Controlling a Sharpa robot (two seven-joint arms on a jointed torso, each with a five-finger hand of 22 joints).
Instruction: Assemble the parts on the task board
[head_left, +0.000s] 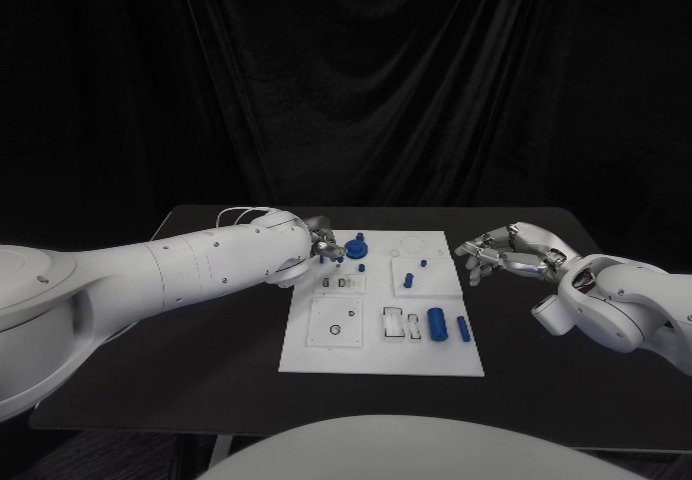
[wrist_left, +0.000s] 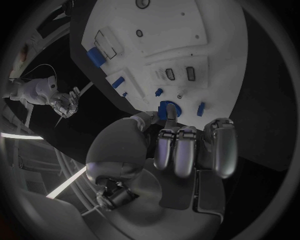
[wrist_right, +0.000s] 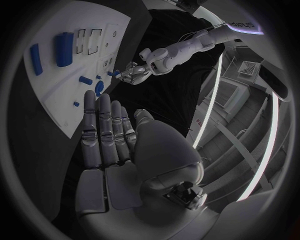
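The white task board (head_left: 382, 345) lies in the middle of the black table (head_left: 188, 385). On its near part, at about 4 o'clock from the board's middle, a big blue part (head_left: 437, 324) lies next to a thinner blue part (head_left: 463, 328). Two empty slots (head_left: 392, 321) sit just beside them.

Farther back, a small blue part (head_left: 410, 281) lies near the middle of the board. At about 11 o'clock stands a round blue part (head_left: 356, 246) with a peg sticking up.

The left hand (head_left: 320, 246) is right beside that round part, at the board's far corner. Its fingers (wrist_left: 187, 150) are curled down close to the part. They do not hold it.

The right hand (head_left: 500, 255) is off the board at about 2 o'clock, above the table. Its fingers (wrist_right: 103, 132) are partly bent, close side by side, and hold nothing.
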